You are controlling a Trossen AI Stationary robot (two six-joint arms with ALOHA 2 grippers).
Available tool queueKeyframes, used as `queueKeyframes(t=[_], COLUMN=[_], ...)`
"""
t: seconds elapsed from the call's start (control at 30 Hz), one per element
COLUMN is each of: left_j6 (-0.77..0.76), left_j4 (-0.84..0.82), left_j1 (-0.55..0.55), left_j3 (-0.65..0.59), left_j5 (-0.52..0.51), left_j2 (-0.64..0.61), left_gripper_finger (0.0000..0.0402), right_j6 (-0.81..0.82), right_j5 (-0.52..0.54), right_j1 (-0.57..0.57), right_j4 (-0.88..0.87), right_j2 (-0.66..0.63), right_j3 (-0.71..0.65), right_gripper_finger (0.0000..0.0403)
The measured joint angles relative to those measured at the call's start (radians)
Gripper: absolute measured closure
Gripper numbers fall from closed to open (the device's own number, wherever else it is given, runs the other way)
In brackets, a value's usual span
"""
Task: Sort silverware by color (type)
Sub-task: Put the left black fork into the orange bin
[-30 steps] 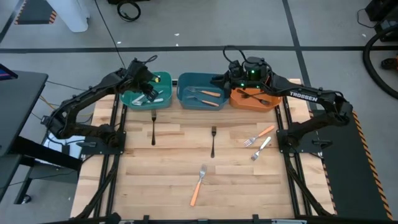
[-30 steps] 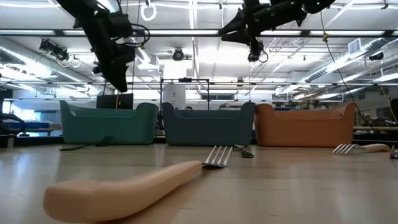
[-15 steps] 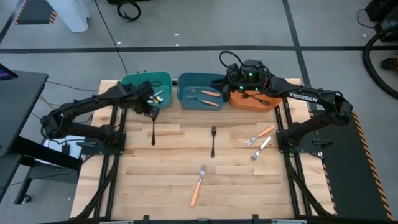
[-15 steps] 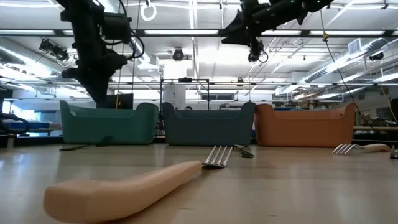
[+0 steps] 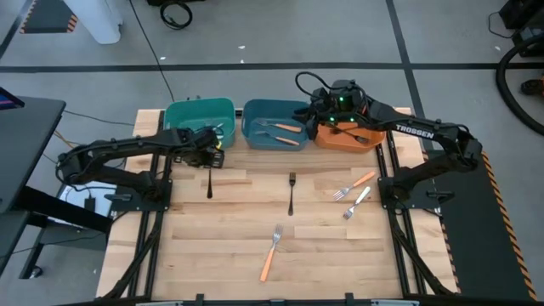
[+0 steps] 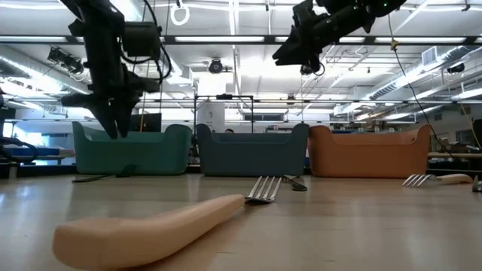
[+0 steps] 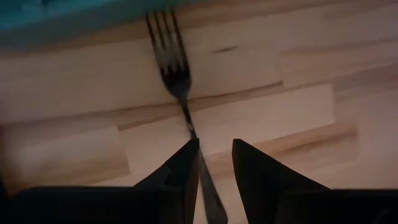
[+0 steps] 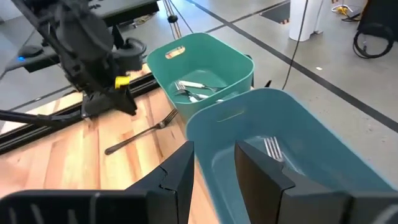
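Black fork (image 7: 180, 87) lies just beside teal bin (image 5: 197, 110), left gripper (image 7: 214, 163) jaws seemingly spread above.

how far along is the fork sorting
Done: forks already lie in the teal bin, blue bin and orange bin. In hand: nothing yet; the left gripper, open, hovers over a black fork. Left: five forks on the table. The right gripper hangs open above the bins.

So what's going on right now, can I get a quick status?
Left gripper open above black fork by teal bin. Right gripper open over blue bin. Nothing in the way.
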Motion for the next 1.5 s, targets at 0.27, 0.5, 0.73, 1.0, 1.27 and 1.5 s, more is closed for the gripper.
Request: queueKeyframes(t=[0.27,0.5,0.73,1.0,1.27,1.5], left_j6=[-0.097,-0.141,-0.149,-0.141,-0.071,-0.021], left_j4=[0.064,0.173,0.185,0.194,0.187,0.188], left_j1=[0.011,0.019,0.038,0.038,0.024,-0.018], left_j3=[-0.075,-0.077,-0.077,-0.072,-0.065,-0.068], left_j5=[0.024,0.030,0.031,0.007,-0.012,-0.025], left_j2=[0.070,0.133,0.224,0.306,0.359,0.356], left_gripper_finger=[0.0296,0.0296,0.0296,0.0298,0.0342,0.0383], right_j6=[0.000,0.000,0.000,0.000,0.003,0.002], right_j5=[0.000,0.000,0.000,0.000,-0.001,-0.001], right_j1=[-0.012,-0.012,-0.012,-0.012,-0.010,-0.010], right_j4=[-0.005,-0.010,-0.021,-0.021,-0.024,-0.025], right_j2=[0.000,0.000,0.000,0.001,0.001,0.001], right_j3=[0.000,0.000,0.000,0.000,0.000,0.000], right_gripper_finger=[0.0280,0.0280,0.0280,0.0280,0.0280,0.0280])
